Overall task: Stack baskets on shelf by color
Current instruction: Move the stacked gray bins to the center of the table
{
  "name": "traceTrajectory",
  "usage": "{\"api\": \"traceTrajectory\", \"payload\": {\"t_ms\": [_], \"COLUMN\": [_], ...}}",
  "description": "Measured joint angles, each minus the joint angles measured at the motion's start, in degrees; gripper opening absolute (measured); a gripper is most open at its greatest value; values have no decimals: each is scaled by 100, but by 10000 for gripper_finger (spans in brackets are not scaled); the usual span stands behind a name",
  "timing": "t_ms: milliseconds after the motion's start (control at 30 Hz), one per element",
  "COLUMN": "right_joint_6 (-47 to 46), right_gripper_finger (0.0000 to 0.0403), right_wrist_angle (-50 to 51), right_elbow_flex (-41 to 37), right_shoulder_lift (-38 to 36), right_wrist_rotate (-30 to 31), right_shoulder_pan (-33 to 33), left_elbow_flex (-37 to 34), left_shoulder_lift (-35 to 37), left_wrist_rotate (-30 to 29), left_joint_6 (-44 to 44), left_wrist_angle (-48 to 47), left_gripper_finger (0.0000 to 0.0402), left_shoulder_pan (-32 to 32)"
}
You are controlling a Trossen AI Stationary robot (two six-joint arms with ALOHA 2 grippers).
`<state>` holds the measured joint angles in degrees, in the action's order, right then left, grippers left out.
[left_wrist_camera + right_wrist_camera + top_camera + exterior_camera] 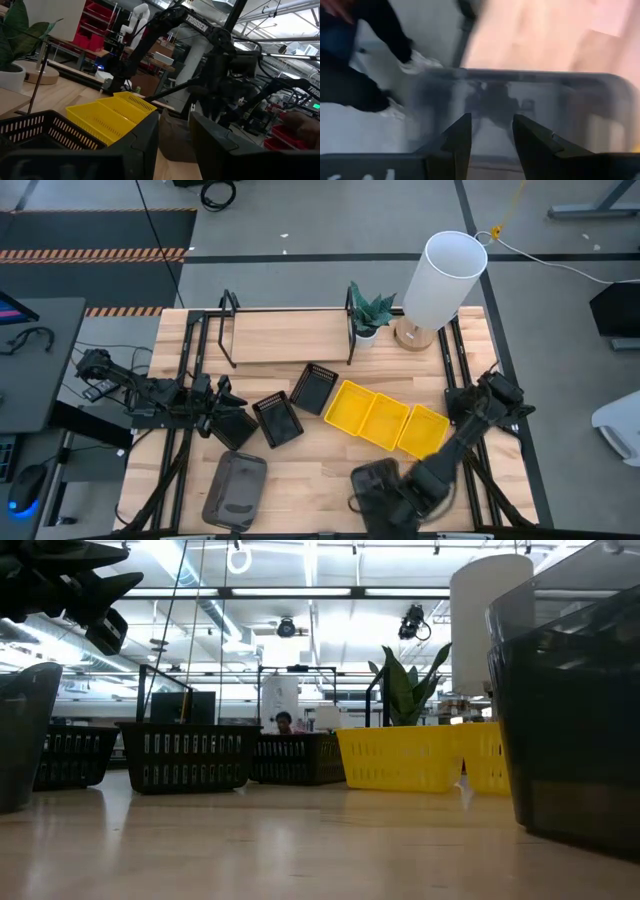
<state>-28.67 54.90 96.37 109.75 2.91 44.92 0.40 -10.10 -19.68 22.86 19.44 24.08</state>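
The right tool (385, 492) is seen low at 6 o'clock on the counter (320, 465), right over a dark grey basket (375, 485). In the right wrist view its two dark fingers (457, 137) stand apart with the basket's rim across the gap, so nothing is clamped yet. The step in hand is judged to be the pickup of this basket. It would be done well if the fingers are lowered squarely over one wall, closed on the rim near its middle so the basket does not tip, and lifted clear before being swung toward the shelf (290, 335) at 12 o'clock.

The left tool (222, 420) is held at 9 o'clock beside a black slatted basket (277, 420); its fingers (145, 145) are apart and empty.

A second grey basket (236, 490) lies at 7 o'clock, shallow, smooth and round-cornered. A second black basket (314, 387) lies near the centre. Three yellow baskets (385, 418) are lined up touching, running from the centre toward 4 o'clock, with slotted walls. The shelf plank is bare, so no colour is stacked yet. A potted plant (368, 315) and a white lamp (440, 280) stand at 1 o'clock, close to the shelf end, and should be avoided during carrying.
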Motion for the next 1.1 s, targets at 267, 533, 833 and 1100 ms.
{"api": "traceTrajectory", "payload": {"t_ms": [267,533,833,1100], "right_joint_6": [-781,-938,-776,-849], "right_gripper_finger": [148,148,148,174], "right_wrist_angle": [-691,-1002,-971,-997], "right_elbow_flex": [3,3,-6,-337], "right_shoulder_lift": [122,440,558,558], "right_wrist_rotate": [366,1116,1393,1402], "right_shoulder_pan": [716,1182,1265,1268], "left_elbow_flex": [-2,-2,-2,-2], "left_shoulder_lift": [2,-1,-1,-1], "left_wrist_rotate": [0,0,0,0], "left_joint_6": [-1,-1,0,0], "left_wrist_angle": [-2,-1,6,7], "left_gripper_finger": [117,117,117,117], "left_shoulder_pan": [0,0,0,0]}}
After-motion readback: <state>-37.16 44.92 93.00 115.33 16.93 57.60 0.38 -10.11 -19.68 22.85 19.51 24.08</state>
